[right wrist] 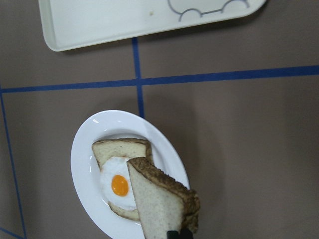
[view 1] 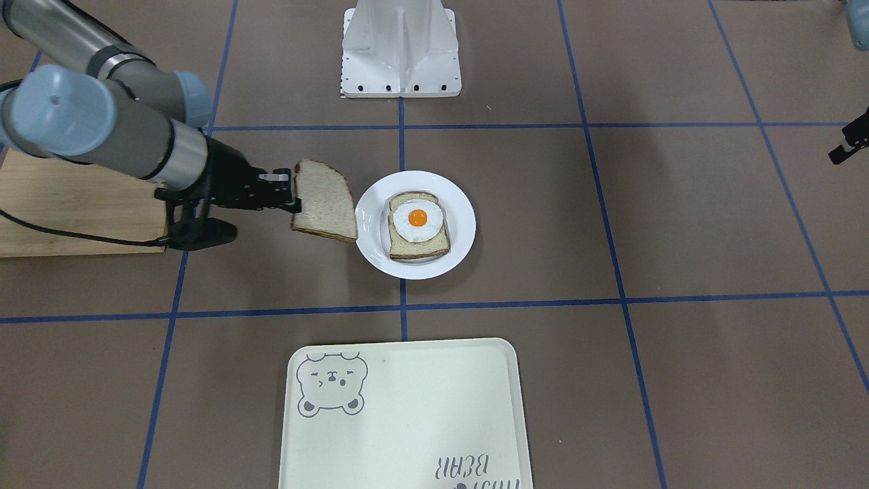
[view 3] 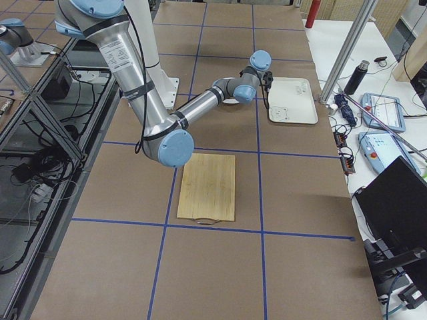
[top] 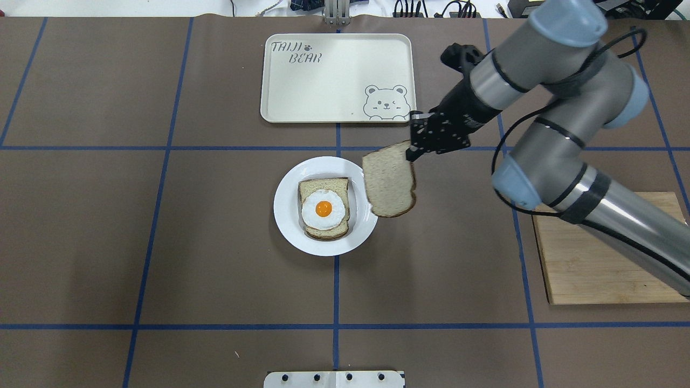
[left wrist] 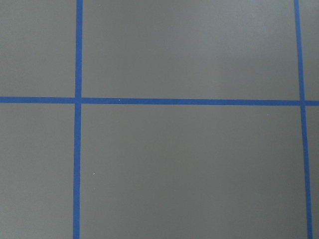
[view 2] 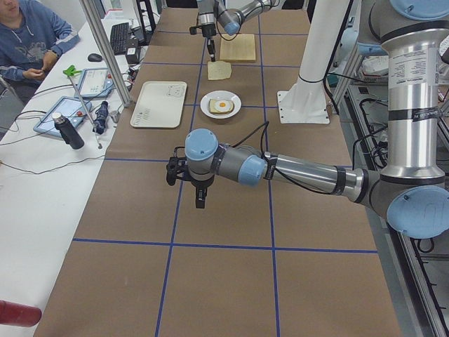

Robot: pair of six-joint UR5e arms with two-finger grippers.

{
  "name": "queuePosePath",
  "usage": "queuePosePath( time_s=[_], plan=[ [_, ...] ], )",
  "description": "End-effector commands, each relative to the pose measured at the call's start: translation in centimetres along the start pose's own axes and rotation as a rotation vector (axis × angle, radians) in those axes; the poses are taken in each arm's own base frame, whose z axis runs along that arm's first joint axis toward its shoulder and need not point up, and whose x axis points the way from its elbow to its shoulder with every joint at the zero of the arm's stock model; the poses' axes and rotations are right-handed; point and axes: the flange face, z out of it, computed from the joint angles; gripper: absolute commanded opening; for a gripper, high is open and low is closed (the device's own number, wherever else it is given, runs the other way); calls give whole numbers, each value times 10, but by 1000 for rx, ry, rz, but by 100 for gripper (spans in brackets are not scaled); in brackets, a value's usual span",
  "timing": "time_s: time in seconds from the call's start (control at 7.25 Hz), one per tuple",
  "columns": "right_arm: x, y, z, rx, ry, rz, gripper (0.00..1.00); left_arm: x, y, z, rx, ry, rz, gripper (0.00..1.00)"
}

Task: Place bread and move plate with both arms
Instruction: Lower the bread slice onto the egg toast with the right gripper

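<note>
My right gripper point(view 1: 293, 193) is shut on the crust edge of the plain bread point(view 1: 326, 204) and holds it in the air, tilted, just beside the white plate point(view 1: 461, 224). In the overhead view the bread point(top: 389, 180) hangs over the plate's point(top: 285, 215) right rim, below the gripper point(top: 412, 153). The right wrist view shows the bread point(right wrist: 159, 201) above the plate point(right wrist: 84, 164). A second slice with a fried egg point(view 1: 417, 224) lies on the plate. My left gripper point(view 2: 200, 202) hovers over bare table far from the plate; I cannot tell if it is open.
A cream bear tray point(top: 323, 81) lies beyond the plate on the operators' side. A wooden cutting board point(top: 604, 253) lies under my right arm. The white robot base point(view 1: 400, 47) stands at the table's robot edge. The left wrist view shows only table and blue tape lines.
</note>
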Motion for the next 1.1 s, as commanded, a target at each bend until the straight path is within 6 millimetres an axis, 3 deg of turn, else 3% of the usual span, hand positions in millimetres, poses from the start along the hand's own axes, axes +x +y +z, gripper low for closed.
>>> queuePosePath(
  time_s=[0.0,0.28,0.97],
  plan=[
    [-66,16,60,17,6,10,0,2,0,-1,1,2,-1,98],
    [-70,38,98,20,30,-2,0,4,0,-4,6,3,1,98],
    [-57,37,123,10,36,6,0,4,2,-5,8,3,2,98]
  ],
)
